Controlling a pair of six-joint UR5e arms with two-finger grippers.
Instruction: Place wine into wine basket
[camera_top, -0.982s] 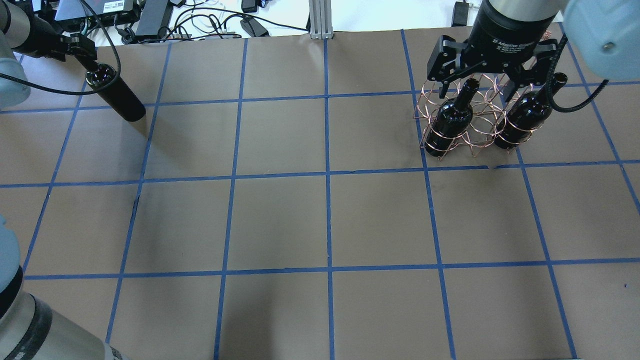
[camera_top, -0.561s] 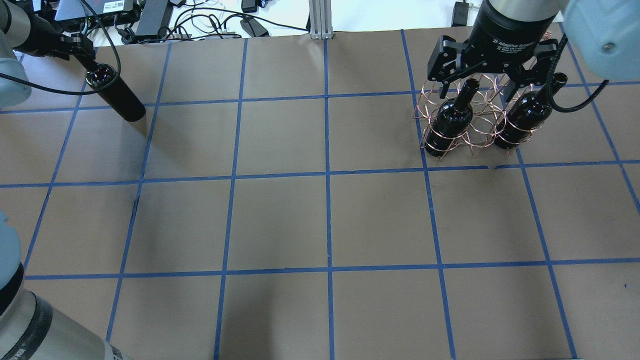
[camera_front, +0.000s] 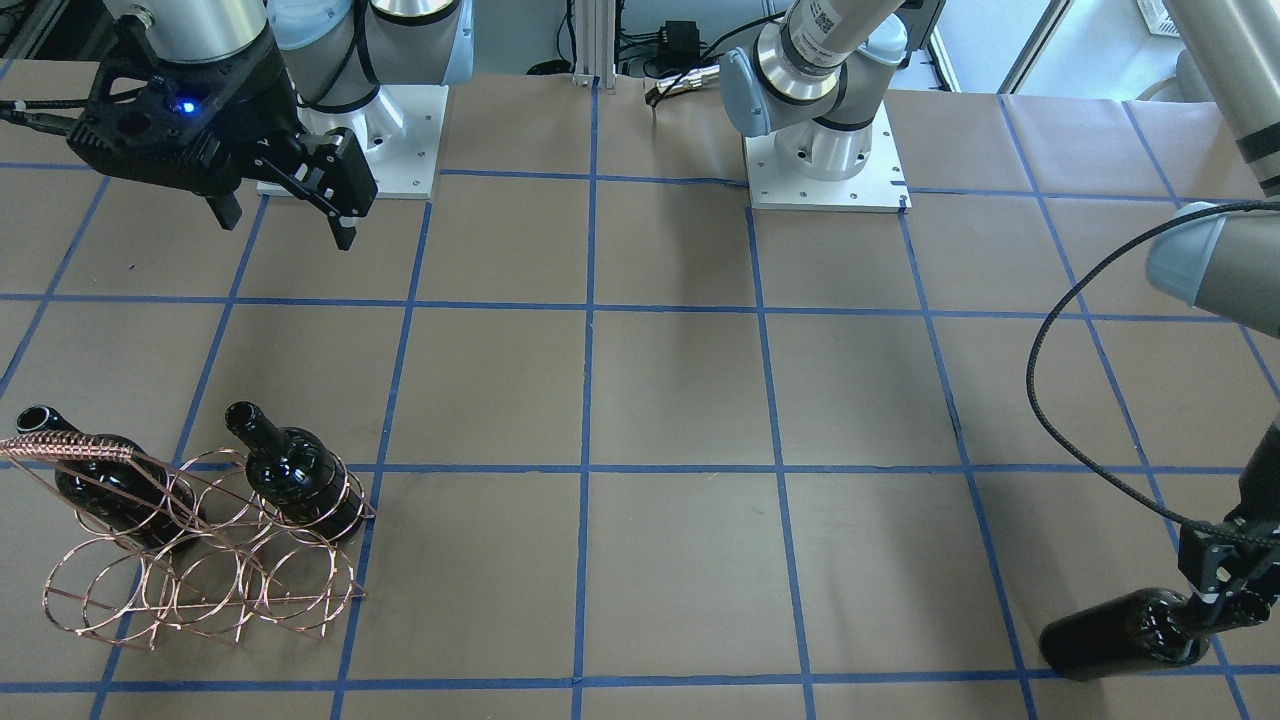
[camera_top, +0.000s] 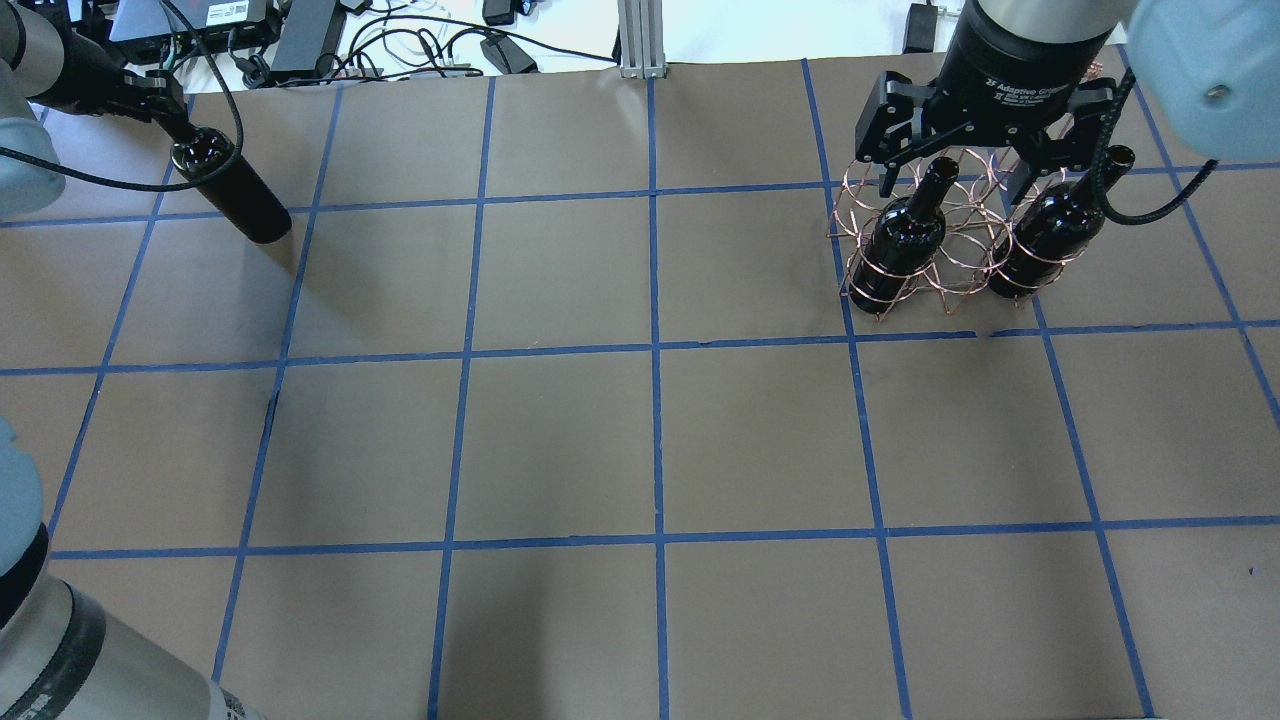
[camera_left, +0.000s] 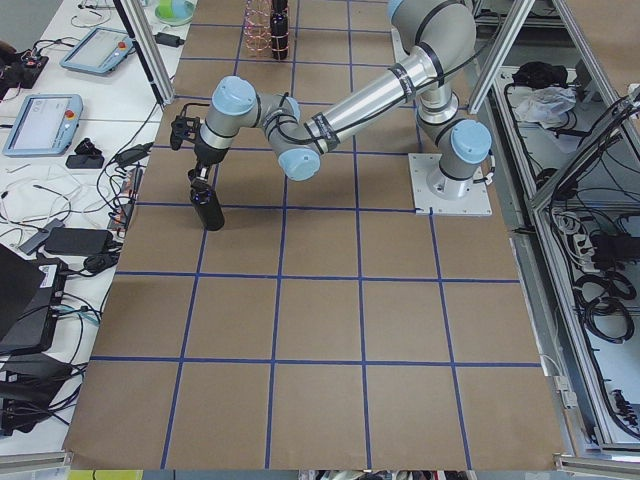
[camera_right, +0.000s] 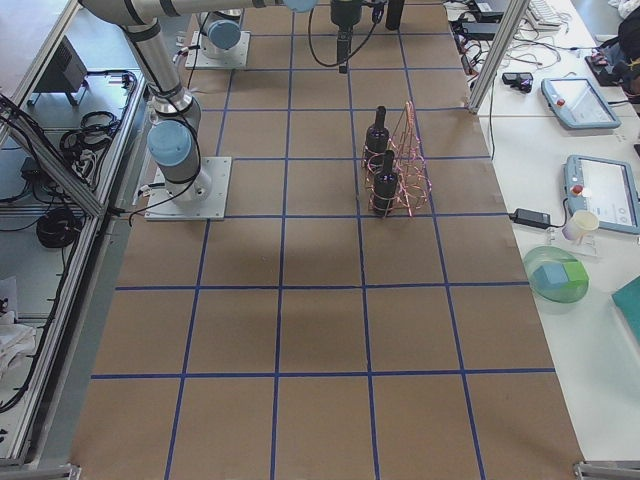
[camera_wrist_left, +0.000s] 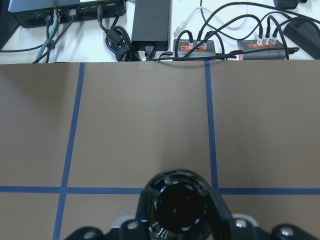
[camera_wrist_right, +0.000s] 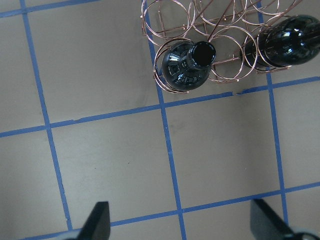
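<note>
My left gripper (camera_top: 165, 118) is closing around the neck of a near-black wine bottle (camera_top: 228, 188) at the table's far left; it stands upright on the table. It also shows in the front view (camera_front: 1120, 630) and from above in the left wrist view (camera_wrist_left: 180, 210). The copper wire wine basket (camera_top: 958, 250) stands at the far right and holds two more bottles (camera_top: 900, 240) (camera_top: 1050, 232), with its middle slot empty. My right gripper (camera_top: 955, 170) is open and empty, hovering above the basket (camera_front: 190, 585). The right wrist view shows the basket (camera_wrist_right: 159, 64) and both bottles below.
Cables, power bricks and electronics (camera_top: 300, 30) lie beyond the table's far edge. An aluminium post (camera_top: 640, 35) stands at the back centre. The arm bases (camera_front: 825, 160) sit at the robot's side of the table. Blue tape lines grid the brown table top.
My left gripper has stayed in place, closing around the bottle's neck. The right gripper stays open above the basket.
</note>
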